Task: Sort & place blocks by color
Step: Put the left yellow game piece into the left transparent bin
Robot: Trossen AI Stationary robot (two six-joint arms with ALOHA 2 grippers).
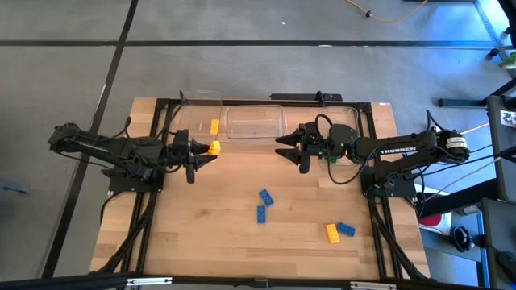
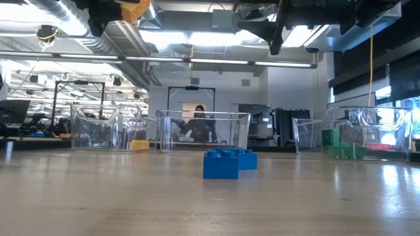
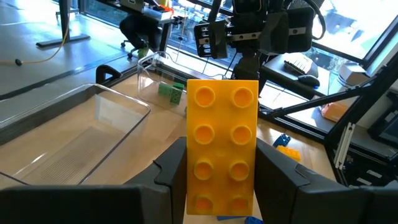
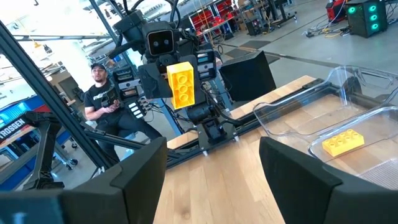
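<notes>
My left gripper (image 1: 203,151) is shut on a yellow brick (image 1: 214,147), held high above the table just in front of the left clear bin (image 1: 193,113). A second yellow brick (image 1: 214,126) lies on that bin's floor. My right gripper (image 1: 284,146) is open and empty in the air, facing the left gripper in front of the middle bin (image 1: 254,122). Two blue bricks (image 1: 264,205) lie on the table's middle. A yellow brick (image 1: 332,234) and a blue brick (image 1: 346,229) lie near the front right. Green bricks (image 3: 171,92) lie in the right bin. My left gripper pinches the yellow brick's two long sides (image 3: 189,165) between its two fingers, at the brick's lower end. The fingers lie level, pointing toward the table's right, across the upright brick. The brick sticks up above the fingertips, studded face (image 3: 222,124) toward the wrist camera, lifted clear of the table.
Three clear bins stand in a row along the far edge (image 2: 203,131). Dark frame rails (image 1: 157,161) run down both sides of the table. A person (image 4: 102,99) sits beyond the table's left side. Bare wood lies between the grippers and the loose bricks.
</notes>
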